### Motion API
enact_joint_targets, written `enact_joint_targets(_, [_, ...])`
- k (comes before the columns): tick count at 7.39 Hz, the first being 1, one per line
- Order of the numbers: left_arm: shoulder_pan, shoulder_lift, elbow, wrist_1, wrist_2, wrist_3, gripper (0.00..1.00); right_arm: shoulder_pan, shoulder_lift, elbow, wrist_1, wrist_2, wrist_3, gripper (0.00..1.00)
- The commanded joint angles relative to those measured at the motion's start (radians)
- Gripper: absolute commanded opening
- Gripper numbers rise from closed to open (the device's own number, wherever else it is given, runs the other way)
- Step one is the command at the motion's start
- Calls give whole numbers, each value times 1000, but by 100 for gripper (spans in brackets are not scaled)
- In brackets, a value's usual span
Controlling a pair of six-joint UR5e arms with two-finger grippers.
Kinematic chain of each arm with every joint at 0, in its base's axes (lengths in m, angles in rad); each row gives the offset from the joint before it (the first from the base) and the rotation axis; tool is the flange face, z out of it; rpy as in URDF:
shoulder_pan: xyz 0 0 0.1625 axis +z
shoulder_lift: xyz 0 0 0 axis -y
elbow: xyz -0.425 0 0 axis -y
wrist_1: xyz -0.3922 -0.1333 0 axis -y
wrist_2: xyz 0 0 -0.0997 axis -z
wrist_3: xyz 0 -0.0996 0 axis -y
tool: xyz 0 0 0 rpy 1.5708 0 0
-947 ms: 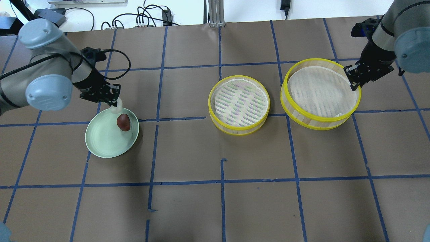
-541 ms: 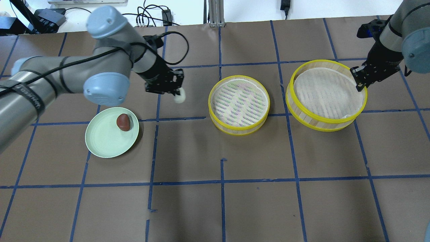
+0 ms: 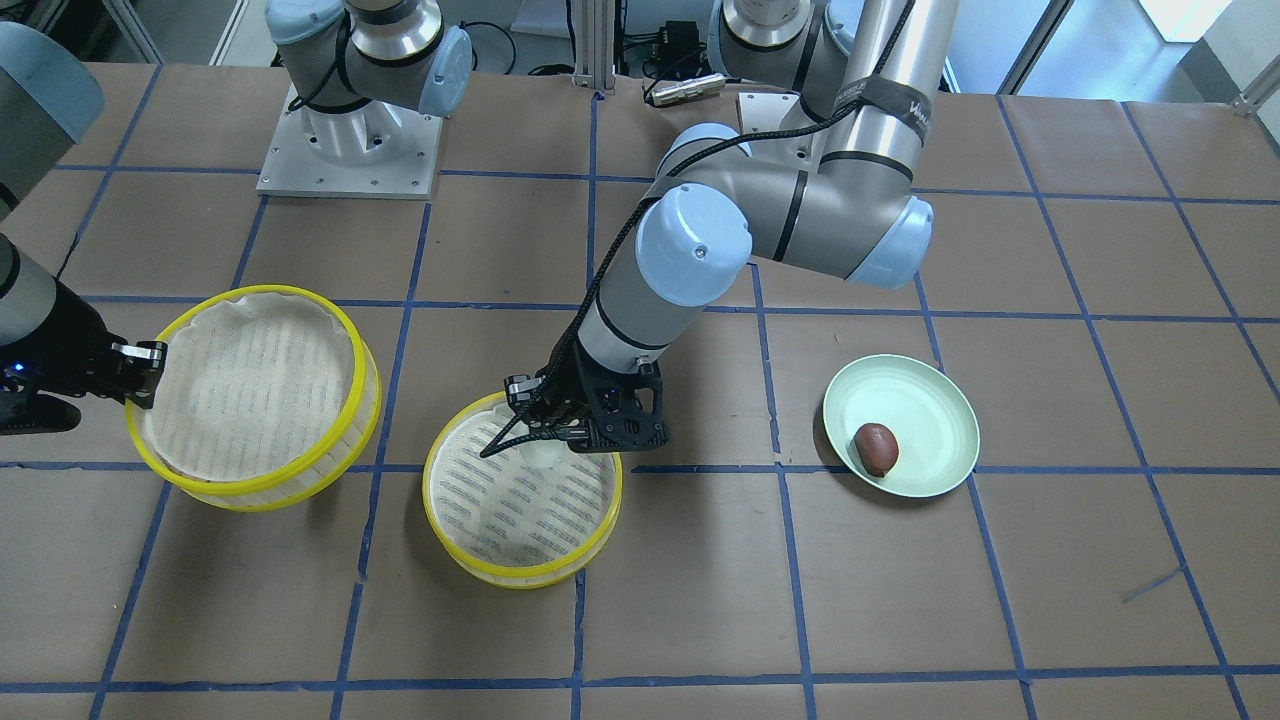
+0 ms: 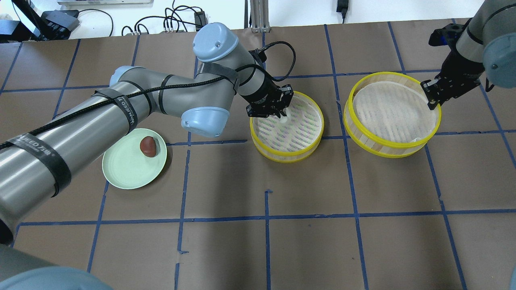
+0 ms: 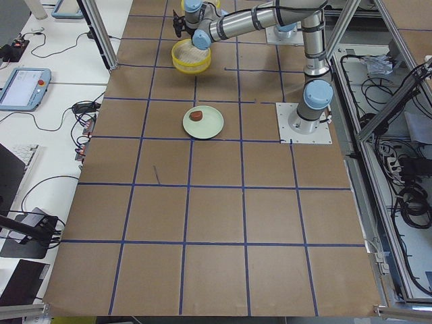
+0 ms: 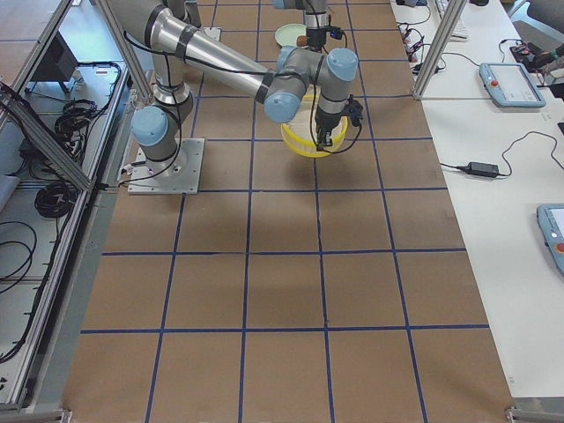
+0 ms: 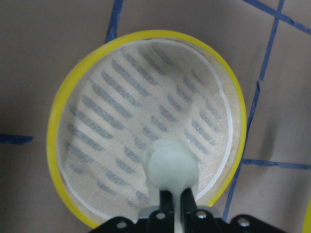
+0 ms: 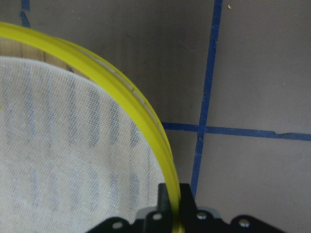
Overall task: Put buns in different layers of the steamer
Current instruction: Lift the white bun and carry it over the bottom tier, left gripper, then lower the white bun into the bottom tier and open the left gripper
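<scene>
My left gripper (image 4: 281,114) is shut on the white bun (image 4: 285,117) and holds it low over the near-left part of the middle steamer tier (image 4: 282,158). The left wrist view shows the bun (image 7: 171,166) between the fingers, above the tier's cloth lining and inside its yellow rim (image 7: 53,126). The reddish-brown bun (image 4: 148,146) lies on the pale green plate (image 4: 125,173). My right gripper (image 4: 429,101) is shut on the yellow rim of the second tier (image 4: 387,150). The right wrist view shows this rim (image 8: 97,68) pinched between the fingers.
The brown paper table has a blue tape grid. The plate (image 3: 940,400) sits on my left side and the two tiers (image 3: 520,578) (image 3: 250,495) in the middle and on my right. Cables and arm bases lie along the table's back edge.
My left arm has carried the white bun from the plate rightward to over the middle tier. My right gripper has shifted the second tier slightly to the right.
</scene>
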Motion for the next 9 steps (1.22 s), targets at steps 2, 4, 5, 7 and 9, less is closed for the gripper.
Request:
enact_joint_targets(2, [-4, -61, 2, 118, 6, -33, 68, 0, -3, -2, 0, -1, 8, 13])
enact_joint_targets(4, [-4, -65, 2, 120, 6, -34, 74, 0, -2, -5, 1, -1, 9, 13])
enact_joint_targets(5, [-4, -65, 2, 120, 6, -33, 74, 0, -2, -7, 0, -1, 9, 13])
enact_joint_targets(7, [-4, -44, 2, 120, 5, -31, 74, 0, -3, -7, 1, -1, 9, 13])
enact_joint_targets(9, [5, 23, -1, 98, 53, -21, 81, 8, -8, -21, 1, 8, 24, 14])
